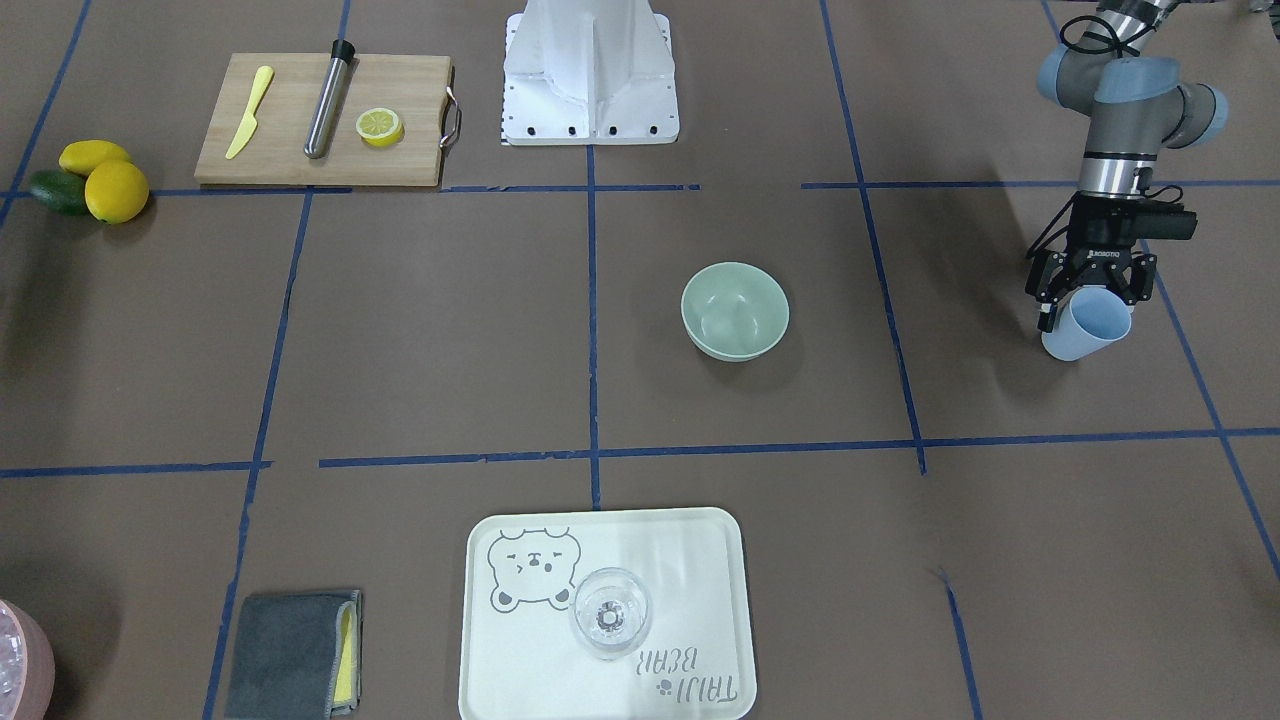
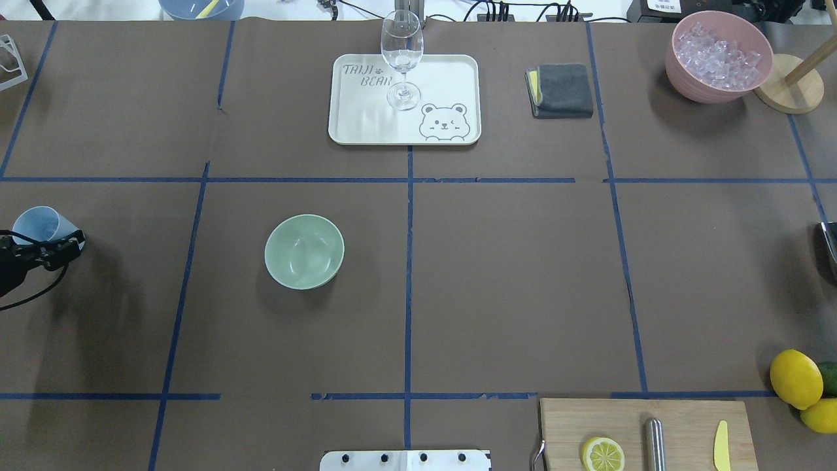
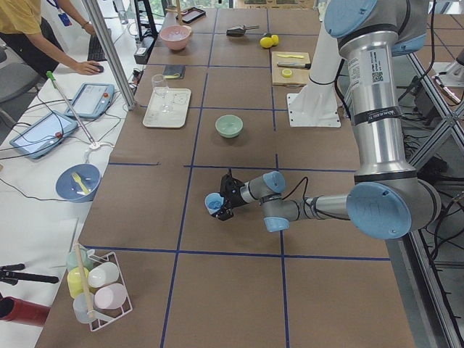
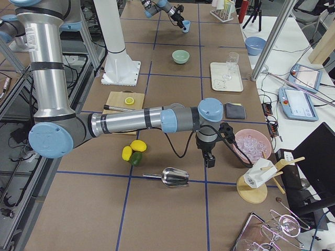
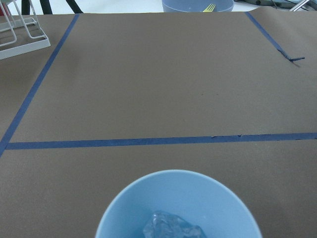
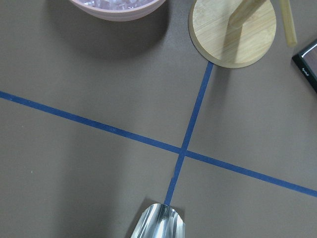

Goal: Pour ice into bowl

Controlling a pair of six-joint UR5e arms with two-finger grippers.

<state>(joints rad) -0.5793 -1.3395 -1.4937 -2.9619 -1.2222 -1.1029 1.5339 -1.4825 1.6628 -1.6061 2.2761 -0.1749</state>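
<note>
The pale mint-green bowl (image 1: 733,343) (image 2: 291,275) stands empty near the table's middle, on my left half. My left gripper (image 1: 1088,300) (image 2: 40,251) is open around a light blue cup (image 1: 1085,328) (image 2: 38,224) that stands on the table, well off to the bowl's side. The left wrist view shows clear ice (image 5: 171,229) lying in the cup (image 5: 148,198). My right gripper (image 4: 209,157) hovers over the table between the pink container and a metal scoop. It is open.
A pink container (image 2: 716,82) full of ice stands at the far right corner beside a wooden stand (image 2: 788,91). A metal scoop (image 4: 175,178) (image 6: 159,225) lies near the right gripper. There is also a tray (image 2: 366,127) with a clear glass (image 2: 401,52), a grey cloth (image 2: 562,90), a cutting board (image 2: 621,422) and lemons (image 2: 796,378).
</note>
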